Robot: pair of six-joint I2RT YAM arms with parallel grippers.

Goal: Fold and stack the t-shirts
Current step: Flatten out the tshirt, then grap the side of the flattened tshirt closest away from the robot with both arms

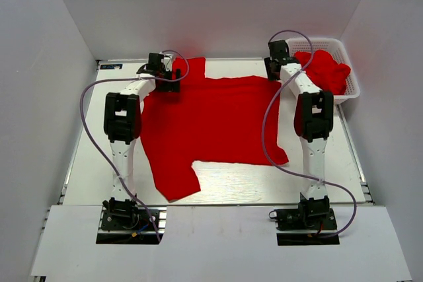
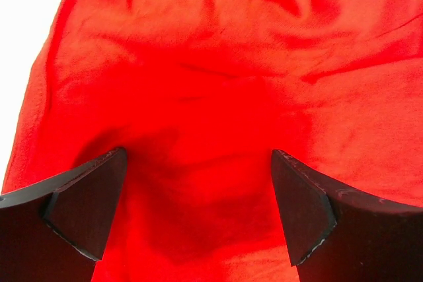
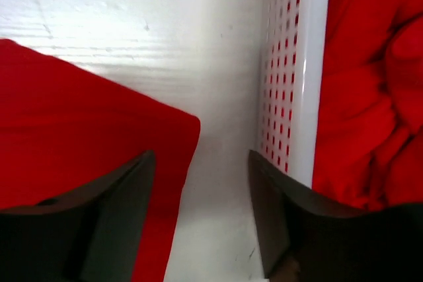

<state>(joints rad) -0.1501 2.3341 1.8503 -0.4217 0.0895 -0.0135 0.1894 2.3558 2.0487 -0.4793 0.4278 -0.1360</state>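
Right wrist: right hand (image 3: 201, 163) parted, empty; left wrist: left hand (image 2: 198, 156) wide apart above t-shirt (image 2: 198, 64).

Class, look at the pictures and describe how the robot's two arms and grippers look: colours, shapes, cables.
The left arm and right arm have white links, boxy black joint housings and black bases. A lilac cable loops beside each. The left gripper and right gripper have dark, wedge-shaped fingers.

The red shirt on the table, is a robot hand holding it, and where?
No, nothing is held. Both the left gripper and the right gripper stand open; the red shirt lies loose on the table.
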